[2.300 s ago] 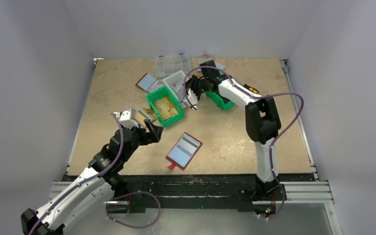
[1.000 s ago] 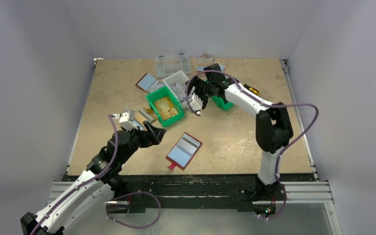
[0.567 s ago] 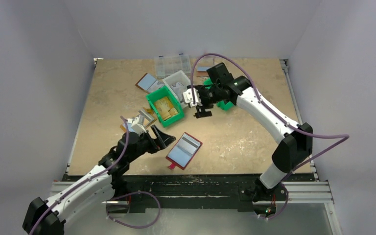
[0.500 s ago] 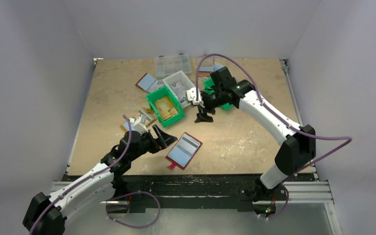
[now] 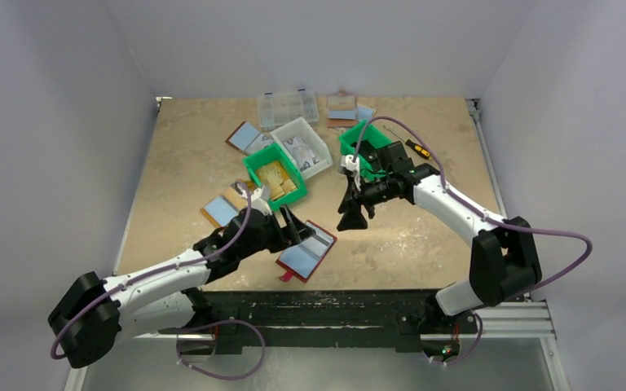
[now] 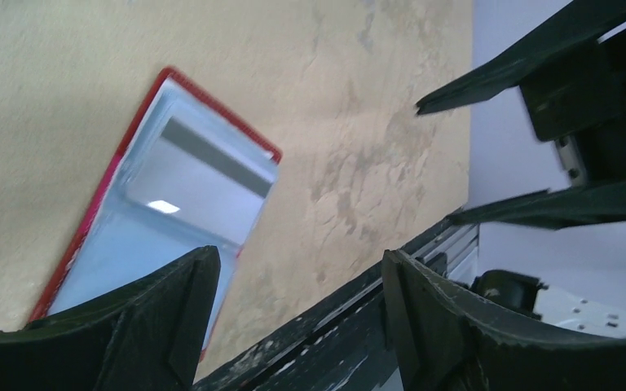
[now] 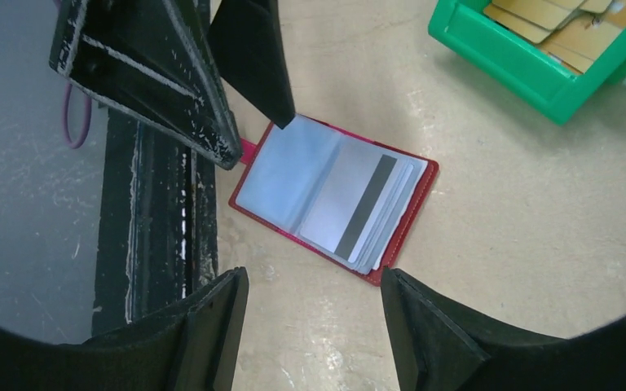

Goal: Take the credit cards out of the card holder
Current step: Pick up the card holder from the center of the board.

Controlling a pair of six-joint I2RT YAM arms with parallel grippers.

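Overhead and wrist views, two-arm card extraction. The card holder [image 5: 307, 250] lies open and flat on the table [image 5: 179, 163], lower centre of the overhead frame, its red tab towards the bottom edge. The credit cards [image 7: 367, 208] are tucked into the panel farther from the tab, fanned slightly at the outer edge. The top one shows a dark band.

The left pincer [image 5: 291, 228] hangs just beside the holder's upper left rim, jaws parted and nothing between them. The right pincer [image 5: 352, 218] hovers near the holder's upper right, likewise released and empty. Neither is seen touching the holder.

Hazards, as judged from this layout:
- Both pincers close in on one small object, and in the right wrist view the left pincer [image 7: 257, 138] already stands over the tab corner, so the fingers could collide.
- The cards are thin and lie flush, so a finger may push the whole holder across the table instead of lifting a card.
- With the stack fanned, several cards could come away together, or the sleeve could be nipped along with a card.
- The green bin [image 5: 275, 175] of tan pieces stands near, above the holder, and a swinging arm could knock it.

No brand, label or legible writing appears on the cards, the holder or the bin.
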